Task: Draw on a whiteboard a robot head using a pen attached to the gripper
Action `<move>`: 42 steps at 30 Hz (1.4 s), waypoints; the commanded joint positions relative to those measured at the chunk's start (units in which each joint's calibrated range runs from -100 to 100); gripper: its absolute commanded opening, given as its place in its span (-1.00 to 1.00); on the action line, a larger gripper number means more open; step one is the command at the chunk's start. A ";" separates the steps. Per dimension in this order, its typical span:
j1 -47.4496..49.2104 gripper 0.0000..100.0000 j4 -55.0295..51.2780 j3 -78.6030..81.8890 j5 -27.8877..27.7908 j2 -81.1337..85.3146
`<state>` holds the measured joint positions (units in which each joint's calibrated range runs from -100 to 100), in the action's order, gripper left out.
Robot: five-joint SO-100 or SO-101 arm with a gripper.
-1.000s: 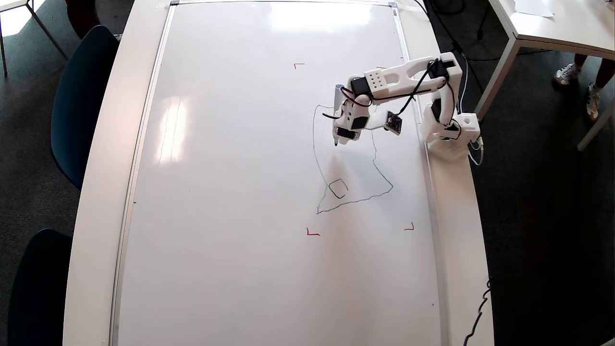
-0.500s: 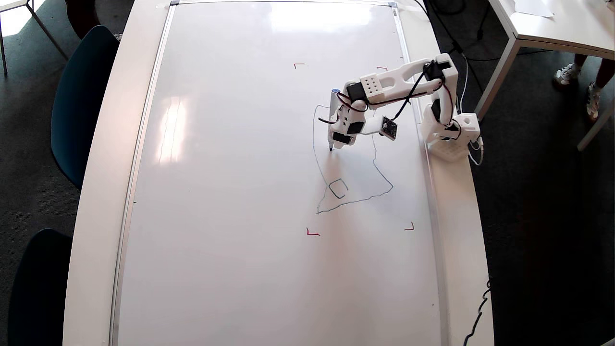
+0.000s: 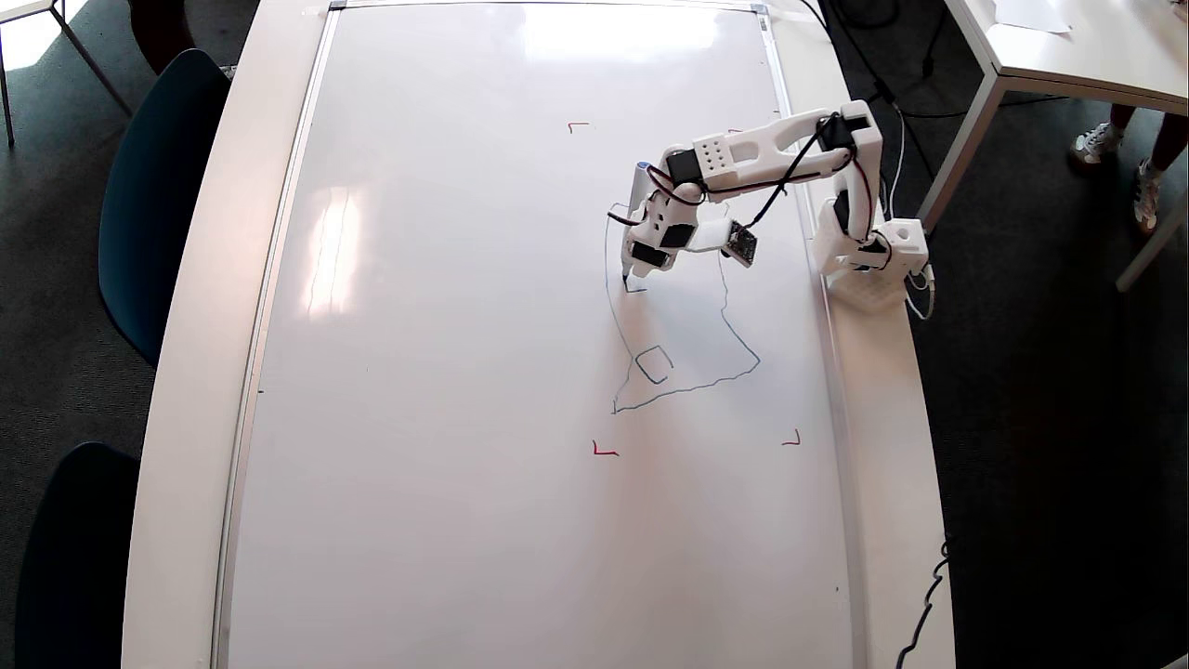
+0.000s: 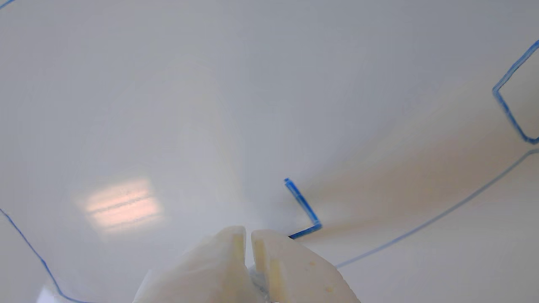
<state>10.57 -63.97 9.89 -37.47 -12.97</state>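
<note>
Gripper: our white printed claw (image 3: 630, 268), jaws nearly closed, carries the slim white-grey pen (image 3: 635, 209).
Drawing: thin dark robot-head outline (image 3: 734, 330), right of centre.
Room: glossy white whiteboard (image 3: 446, 372) bare leftward.

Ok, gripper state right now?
Gripper: shut on the pen, tip down on the whiteboard.
</note>
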 commanded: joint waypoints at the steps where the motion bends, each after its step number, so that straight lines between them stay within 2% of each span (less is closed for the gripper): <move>1: -1.72 -0.99 -0.41 -0.72 -1.72 0.88; 13: -3.12 -0.99 -8.49 3.01 -6.40 4.67; 24: 1.74 -0.98 -7.71 9.00 -5.82 6.61; 37: 1.82 -0.98 -9.27 -1.26 -3.37 6.86; 42: 1.82 -0.98 -20.74 -8.71 -3.53 8.72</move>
<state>12.34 -77.75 7.35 -40.95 -7.58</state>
